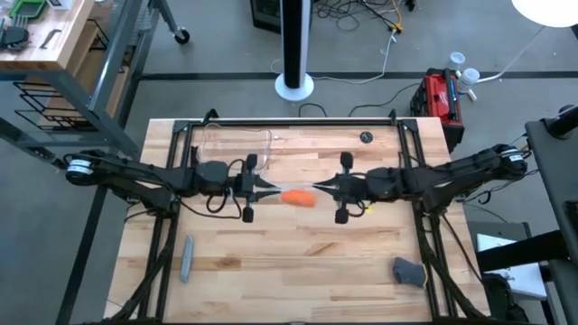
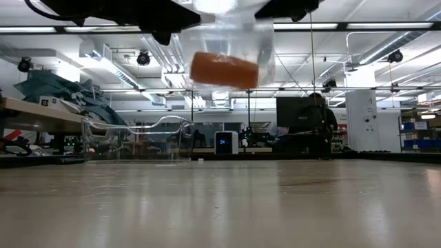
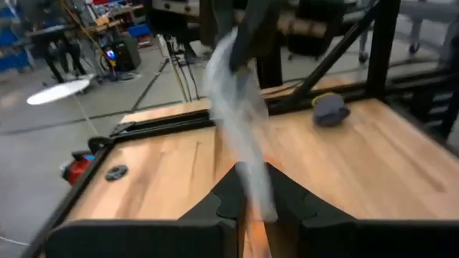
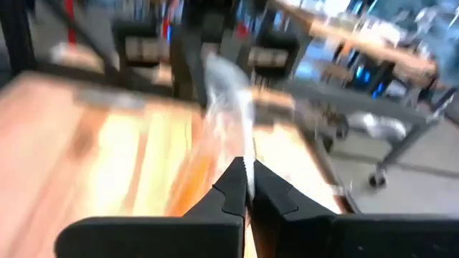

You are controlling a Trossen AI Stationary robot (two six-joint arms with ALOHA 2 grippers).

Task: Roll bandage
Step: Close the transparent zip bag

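Hanging in the air above the middle of the tabletop (image 1: pixel 298 262), the bandage (image 1: pixel 299 199) shows as a short, stubby orange roll, wrapped in crinkled clear plastic wrap (image 2: pixel 231 52) and stretched between the two arms. In the low view the roll (image 2: pixel 224 69) floats well clear of the wood, lying roughly level inside the wrap.

The left pincer (image 1: pixel 269 191) reaches in from the left edge and has its fingers pressed together on one end of the plastic wrap; in the left wrist view the pale film (image 3: pixel 240 129) runs up from between the closed dark fingers (image 3: pixel 226 197), with an orange glow just beneath them. The right pincer (image 1: pixel 318 190) comes in from the right edge and meets it almost tip to tip, its fingers likewise pinching the other end of the wrap, as the right wrist view shows with the film (image 4: pixel 229 93) rising out of the shut fingertips (image 4: pixel 233 183).

A grey bar (image 1: pixel 187 258) lies near the front left corner of the tabletop, and a dark grey lump (image 1: pixel 408 270) rests near the front right corner. A clear plastic container (image 1: pixel 237 143) stands toward the back edge, left of centre, and a small dark round object (image 1: pixel 365 137) lies near the back edge on the right side.
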